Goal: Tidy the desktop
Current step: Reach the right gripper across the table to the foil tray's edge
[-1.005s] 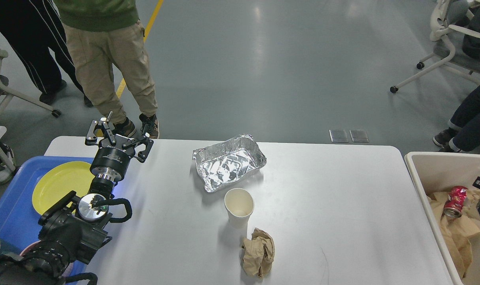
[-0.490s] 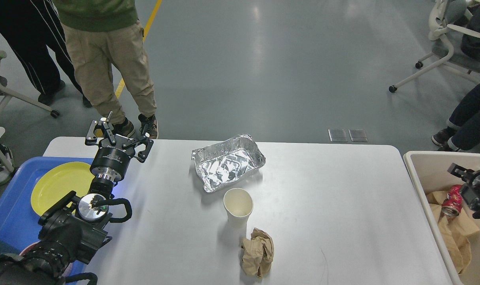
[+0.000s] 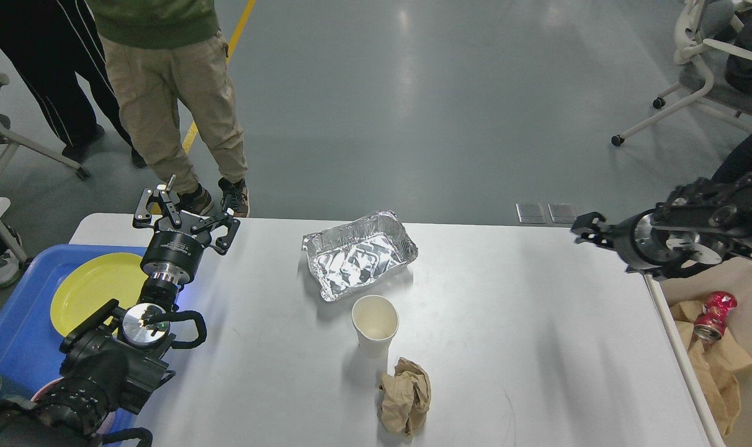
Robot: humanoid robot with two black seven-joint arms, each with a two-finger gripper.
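Large white matte desktop (image 3: 506,323), centre: crumpled foil tray (image 3: 358,254) far, white paper cup (image 3: 375,324), brown paper wad (image 3: 405,395) near. Left gripper (image 3: 187,214) jaws spread, empty; right gripper (image 3: 584,228) jaws likewise. Step: btwn pickups. Next: approach & grasp remaining rubbish.

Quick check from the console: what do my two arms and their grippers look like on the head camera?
Both arms are black. The left gripper has two black linkage fingers with silver pins on a round black body with small white lettering, above a silver ring, a silver disc and a looped black cable. The right gripper is small and dark, ahead of a silver-ringed wrist.
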